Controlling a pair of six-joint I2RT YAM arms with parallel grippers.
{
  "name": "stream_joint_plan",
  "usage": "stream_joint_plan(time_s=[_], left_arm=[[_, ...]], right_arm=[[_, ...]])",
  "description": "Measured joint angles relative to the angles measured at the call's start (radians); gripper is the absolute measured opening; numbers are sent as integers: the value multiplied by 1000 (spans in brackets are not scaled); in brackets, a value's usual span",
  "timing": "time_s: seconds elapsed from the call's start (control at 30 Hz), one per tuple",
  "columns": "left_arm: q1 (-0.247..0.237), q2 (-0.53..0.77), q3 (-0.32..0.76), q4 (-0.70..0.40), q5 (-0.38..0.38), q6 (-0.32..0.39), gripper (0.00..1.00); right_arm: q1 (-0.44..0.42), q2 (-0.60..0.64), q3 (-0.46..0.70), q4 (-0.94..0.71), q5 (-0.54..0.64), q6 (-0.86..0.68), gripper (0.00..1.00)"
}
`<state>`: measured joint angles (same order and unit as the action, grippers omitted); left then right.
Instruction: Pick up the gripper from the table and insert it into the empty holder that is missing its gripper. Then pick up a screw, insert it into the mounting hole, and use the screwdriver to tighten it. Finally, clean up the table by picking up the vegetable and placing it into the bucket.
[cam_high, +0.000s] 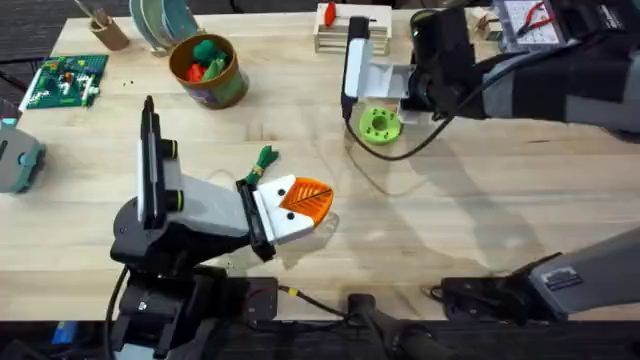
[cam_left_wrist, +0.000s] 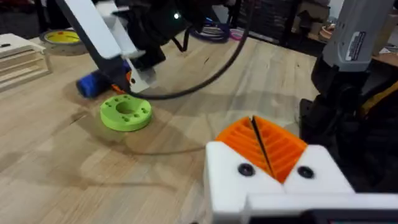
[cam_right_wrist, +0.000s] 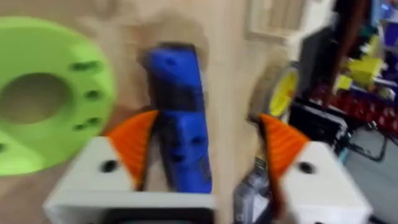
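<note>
My left gripper (cam_high: 318, 202) (cam_left_wrist: 254, 124) rests shut near the table's front middle. Both of its white holders (cam_left_wrist: 224, 171) carry an orange ribbed wedge (cam_left_wrist: 283, 149), and each shows a dark screw head (cam_left_wrist: 245, 169). The blue screwdriver (cam_right_wrist: 180, 124) (cam_left_wrist: 92, 84) lies on the table beside the green disc (cam_high: 380, 125). My right gripper (cam_high: 368, 100) (cam_right_wrist: 208, 127) stands open astride the screwdriver, one orange pad (cam_right_wrist: 134, 146) against it and the other apart. The dark-green vegetable (cam_high: 264, 160) lies just behind the left gripper. The bucket (cam_high: 225, 88) stands at the back left with toy pieces inside.
A white slatted rack (cam_high: 350, 30) sits at the back middle, close behind the right gripper. A green board (cam_high: 65, 80) lies at the far left. A black cable (cam_high: 420, 140) loops over the table by the disc. Bare wood stretches across the right half.
</note>
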<state>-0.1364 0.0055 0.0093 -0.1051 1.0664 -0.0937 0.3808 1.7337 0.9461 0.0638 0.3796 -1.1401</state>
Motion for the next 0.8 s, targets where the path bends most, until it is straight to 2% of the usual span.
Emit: stream_joint_plan(time_s=[0.07,0.27,0.47,0.8], left_arm=[[0,0,0,0,0,0,17],[0,0,0,0,0,0,17],[0,0,0,0,0,0,17],[0,0,0,0,0,0,17]], right_arm=[[-1,-2,2,5,19,26,965],[3,-1,1,4,69,102,970],[12,-24,-9,-20,50,149,972],[14,-269,-20,-21,5,366,973]])
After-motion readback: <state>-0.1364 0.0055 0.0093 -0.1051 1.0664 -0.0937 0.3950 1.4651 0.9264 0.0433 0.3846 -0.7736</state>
